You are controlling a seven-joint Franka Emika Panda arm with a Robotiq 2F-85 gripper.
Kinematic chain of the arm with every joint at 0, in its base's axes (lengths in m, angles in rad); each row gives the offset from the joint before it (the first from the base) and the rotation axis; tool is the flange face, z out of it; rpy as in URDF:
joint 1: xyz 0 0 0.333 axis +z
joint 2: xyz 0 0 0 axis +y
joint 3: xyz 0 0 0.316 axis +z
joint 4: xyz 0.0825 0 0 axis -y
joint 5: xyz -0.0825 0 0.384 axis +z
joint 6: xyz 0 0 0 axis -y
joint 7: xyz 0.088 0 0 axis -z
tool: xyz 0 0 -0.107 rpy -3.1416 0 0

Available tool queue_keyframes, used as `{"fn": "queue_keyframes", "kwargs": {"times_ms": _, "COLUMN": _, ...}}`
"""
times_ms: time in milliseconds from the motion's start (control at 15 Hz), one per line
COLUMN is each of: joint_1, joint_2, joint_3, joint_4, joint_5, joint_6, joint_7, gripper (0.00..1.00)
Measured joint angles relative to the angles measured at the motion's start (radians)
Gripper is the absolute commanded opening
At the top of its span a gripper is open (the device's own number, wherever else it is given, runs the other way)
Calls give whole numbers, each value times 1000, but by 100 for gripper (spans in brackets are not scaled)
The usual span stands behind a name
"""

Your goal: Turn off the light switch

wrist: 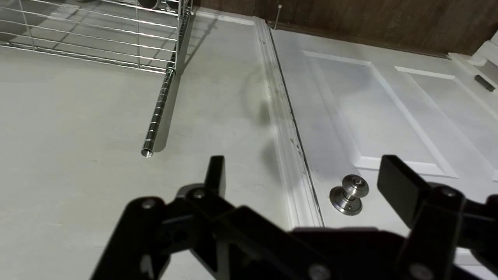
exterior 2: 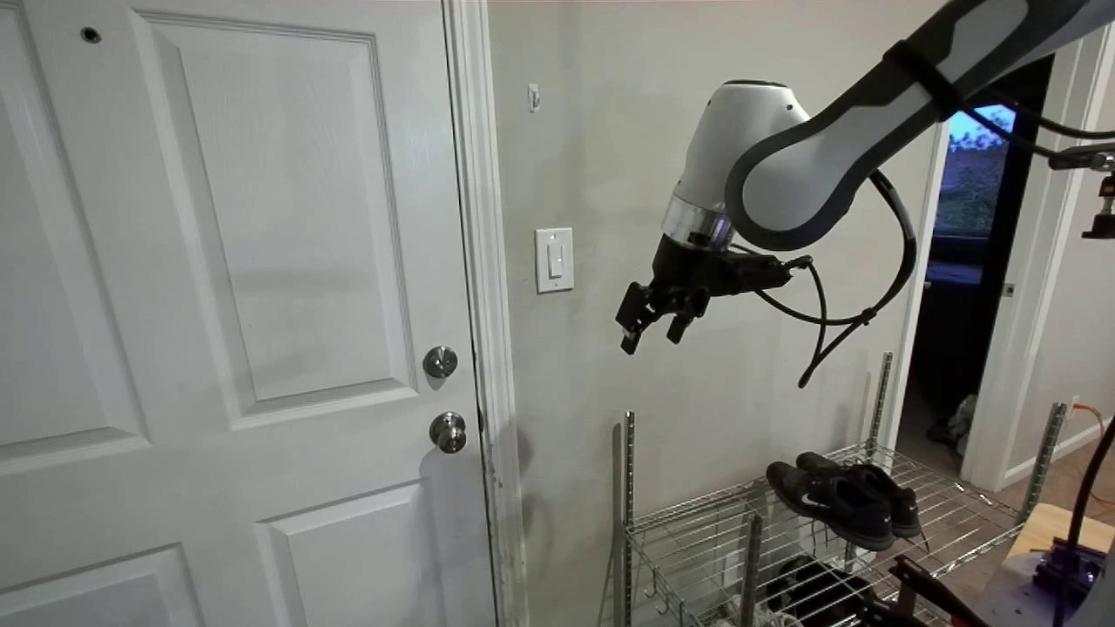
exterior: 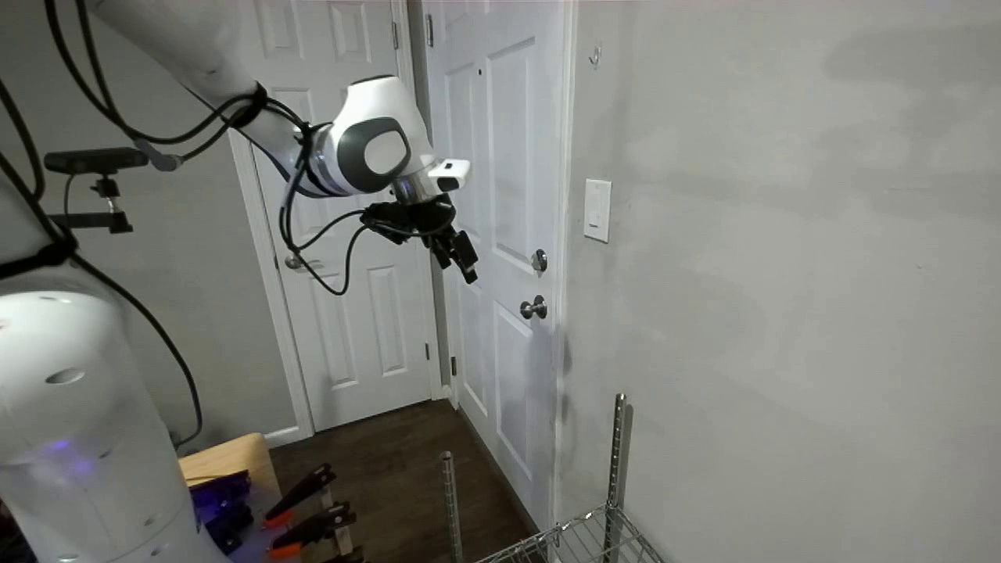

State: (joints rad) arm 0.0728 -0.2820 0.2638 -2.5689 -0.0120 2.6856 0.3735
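Hanging spread, the jaws are seen at four o'clock from the white light switch (exterior 2: 554, 260) in an exterior view.

Light switch (exterior 2: 555, 260): smooth, looks plastic. Lower than switch: door knob (exterior 2: 448, 433), smooth shiny metal; rack (exterior 2: 706, 521), glossy metal wire.

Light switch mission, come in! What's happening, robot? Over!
Gripper open, holding nothing. Light switch: no gripper contact. Wire rack below, probably not in the way.
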Motion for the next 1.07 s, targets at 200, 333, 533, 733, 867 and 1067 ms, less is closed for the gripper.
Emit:
{"fn": "queue_keyframes", "kwargs": {"times_ms": 200, "joint_1": 0, "joint_2": 10, "joint_3": -9, "joint_4": 0, "joint_5": 16, "joint_6": 24, "joint_7": 1, "gripper": 100}}
{"fn": "queue_keyframes", "kwargs": {"times_ms": 333, "joint_1": 8, "joint_2": 34, "joint_3": -7, "joint_4": 1, "joint_5": 35, "joint_6": 82, "joint_7": 19, "gripper": 100}}
{"fn": "queue_keyframes", "kwargs": {"times_ms": 533, "joint_1": 17, "joint_2": 87, "joint_3": 17, "joint_4": 9, "joint_5": 40, "joint_6": 209, "joint_7": 80, "gripper": 100}}
{"fn": "queue_keyframes", "kwargs": {"times_ms": 733, "joint_1": -10, "joint_2": 143, "joint_3": 62, "joint_4": 33, "joint_5": -9, "joint_6": 362, "joint_7": 179, "gripper": 73}}
{"fn": "queue_keyframes", "kwargs": {"times_ms": 867, "joint_1": -61, "joint_2": 174, "joint_3": 92, "joint_4": 55, "joint_5": -79, "joint_6": 439, "joint_7": 249, "gripper": 58}}
{"fn": "queue_keyframes", "kwargs": {"times_ms": 1067, "joint_1": -149, "joint_2": 202, "joint_3": 119, "joint_4": 94, "joint_5": -164, "joint_6": 481, "joint_7": 313, "gripper": 39}}
